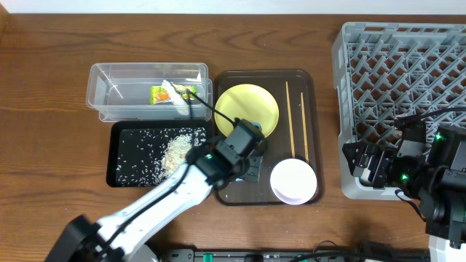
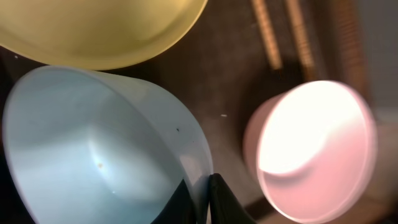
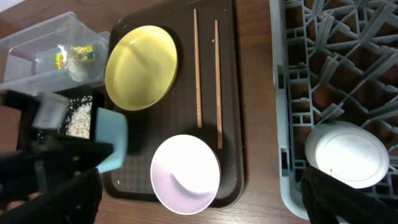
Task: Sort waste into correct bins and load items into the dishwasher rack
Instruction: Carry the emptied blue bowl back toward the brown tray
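Step in hand: setting the light-blue bowl down on the tray. The left tool (image 2: 203, 198) is closed on the wall of the light-blue bowl (image 3: 112, 138), which stands tipped on edge over the lower left of the brown tray (image 1: 309, 84). The right tool (image 1: 368, 166) is spread wide and empty at the lower left corner of the dishwasher rack (image 1: 408, 65).

Next move, as judged: let go of the bowl so that it rests on the brown tray.

The right wrist view shows a white round dish (image 3: 346, 154) in the rack. The overhead view hides it beneath the arm. Both wrist views show the pinch.
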You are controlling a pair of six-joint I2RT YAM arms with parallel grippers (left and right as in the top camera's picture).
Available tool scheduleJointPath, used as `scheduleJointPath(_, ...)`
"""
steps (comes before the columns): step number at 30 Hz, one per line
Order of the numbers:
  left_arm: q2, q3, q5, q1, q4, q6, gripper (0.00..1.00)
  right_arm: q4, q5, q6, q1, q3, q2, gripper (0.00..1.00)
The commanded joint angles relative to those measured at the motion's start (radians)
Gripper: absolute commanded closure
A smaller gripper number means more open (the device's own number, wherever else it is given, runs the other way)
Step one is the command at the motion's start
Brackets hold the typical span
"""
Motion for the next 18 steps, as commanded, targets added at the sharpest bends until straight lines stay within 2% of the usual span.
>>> scheduleJointPath(1, 0.036, 0.011, -0.045, -0.005, 0.008, -0.024, 0.83, -0.001, -0.001, 0.001, 0.016, 0.014, -0.002, 0.01)
scheduleJointPath(7, 0.024, 0.019, -0.037, -0.006, 0.017, -0.024, 0.58, -0.001, -0.001, 0.001, 0.016, 0.014, -0.002, 0.01)
scheduleJointPath(9, 0.013, 0.021, -0.028, -0.007, 0.016, -0.033, 0.39, -0.001, -0.001, 0.001, 0.016, 0.014, -0.002, 0.01)
scheduleJointPath(11, -0.003, 0.021, -0.019, -0.007, 0.017, -0.069, 0.26, -0.001, -0.001, 0.001, 0.016, 0.014, -0.002, 0.01)
scheduleJointPath(13, -0.025, 0.021, -0.019, -0.007, 0.033, -0.106, 0.22, -0.001, -0.001, 0.001, 0.016, 0.014, -0.002, 0.01)
scheduleJointPath(18, -0.122, 0.021, -0.001, -0.007, 0.055, -0.109, 0.18, -0.001, -0.001, 0.001, 0.016, 0.014, -0.002, 0.01)
